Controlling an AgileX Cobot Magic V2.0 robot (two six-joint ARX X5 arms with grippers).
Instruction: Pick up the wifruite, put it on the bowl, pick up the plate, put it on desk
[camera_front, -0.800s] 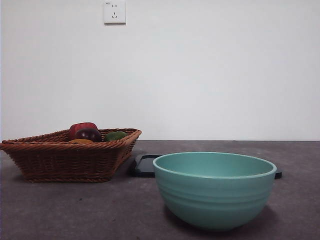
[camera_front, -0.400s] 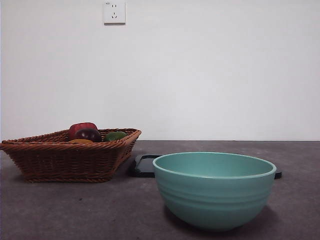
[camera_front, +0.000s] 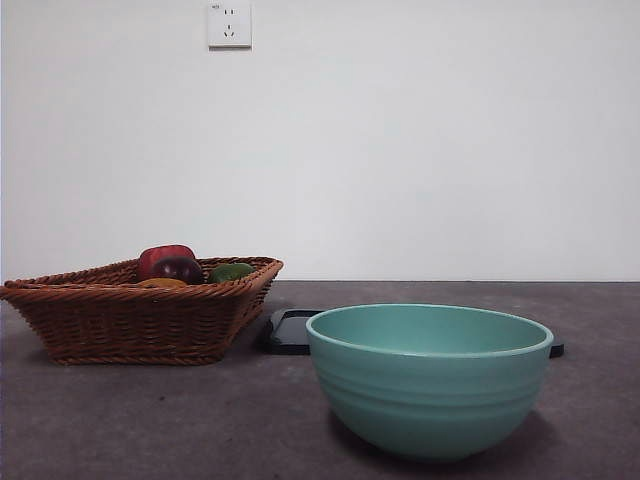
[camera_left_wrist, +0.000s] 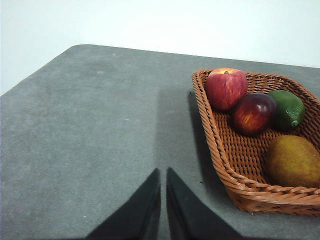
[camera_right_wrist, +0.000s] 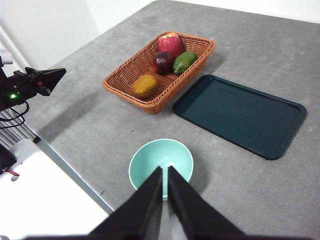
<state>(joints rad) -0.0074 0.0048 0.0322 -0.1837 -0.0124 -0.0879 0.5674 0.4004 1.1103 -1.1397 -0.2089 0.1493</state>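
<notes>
The wifruite (camera_left_wrist: 292, 161), roundish and orange-brown, lies in the wicker basket (camera_left_wrist: 220, 150) at its near end; the front view shows only an orange sliver of the wifruite (camera_front: 162, 283). The mint-green bowl (camera_front: 428, 385) stands empty on the desk (camera_front: 150, 420). Behind it lies the plate (camera_right_wrist: 240, 115), a flat dark teal rectangle. My left gripper (camera_left_wrist: 163, 171) hangs shut and empty over bare desk beside the basket. My right gripper (camera_right_wrist: 165, 169) is shut and empty, high above the bowl (camera_right_wrist: 161, 162). Neither arm shows in the front view.
The basket (camera_right_wrist: 160, 70) also holds a red apple (camera_left_wrist: 226, 87), a dark red fruit (camera_left_wrist: 252, 113) and a green fruit (camera_left_wrist: 287, 109). The table's edge (camera_right_wrist: 75, 170) runs close to the bowl. The left arm's dark end (camera_right_wrist: 42, 80) shows beyond that edge.
</notes>
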